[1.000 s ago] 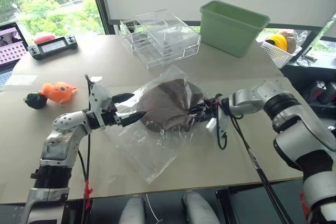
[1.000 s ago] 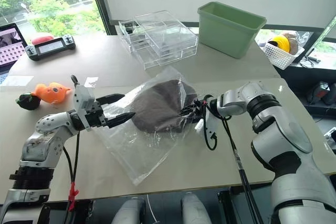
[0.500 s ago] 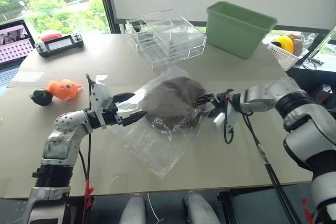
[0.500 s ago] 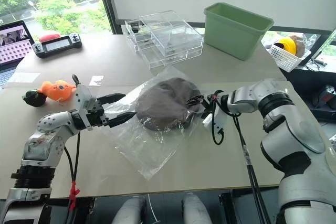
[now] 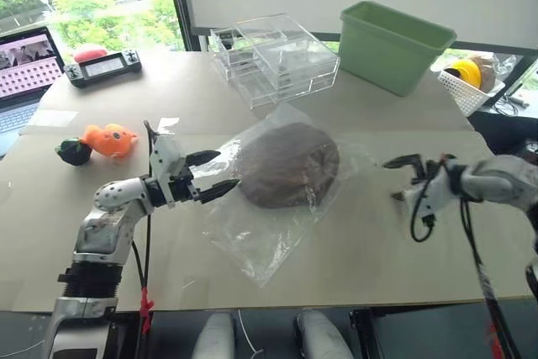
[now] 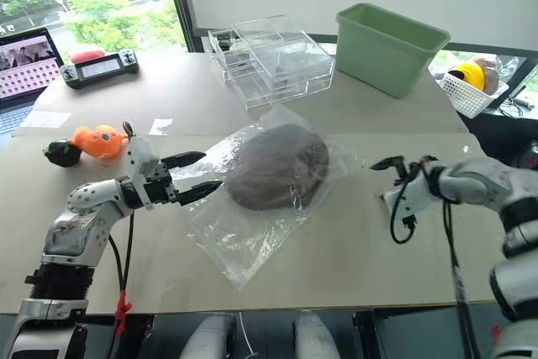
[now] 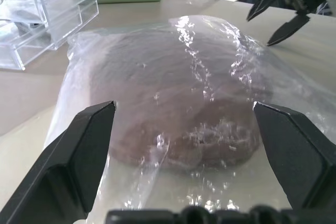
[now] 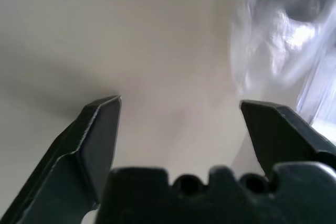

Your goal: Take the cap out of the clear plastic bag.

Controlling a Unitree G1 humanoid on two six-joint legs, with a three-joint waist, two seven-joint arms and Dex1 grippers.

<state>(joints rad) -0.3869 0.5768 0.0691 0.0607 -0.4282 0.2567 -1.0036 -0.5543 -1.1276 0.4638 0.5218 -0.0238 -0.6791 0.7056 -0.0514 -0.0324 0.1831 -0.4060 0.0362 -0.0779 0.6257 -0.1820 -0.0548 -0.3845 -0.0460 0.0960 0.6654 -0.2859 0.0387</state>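
Both grippers sit wide open with nothing in them. From the head camera, the cap (image 5: 288,164) lies flat on the table (image 5: 403,241), wrapped inside the clear plastic bag (image 5: 269,208). The left gripper (image 5: 214,176) hovers just beside the bag's left edge, fingers spread, not pinching any plastic. The right gripper (image 5: 402,178) hangs over bare tabletop, apart from the bag's right edge. Further back are the acrylic drawer boxes (image 5: 273,56) and a green bin (image 5: 393,35), plus an orange plush toy (image 5: 109,139) off to the left.

Left wrist view: the brown cap bulges under glossy wrinkled plastic between the two spread fingers (image 7: 79,156), and the other gripper shows beyond the bag.

Right wrist view: fingers (image 8: 94,135) spread over plain table, with blurry plastic off to one side.
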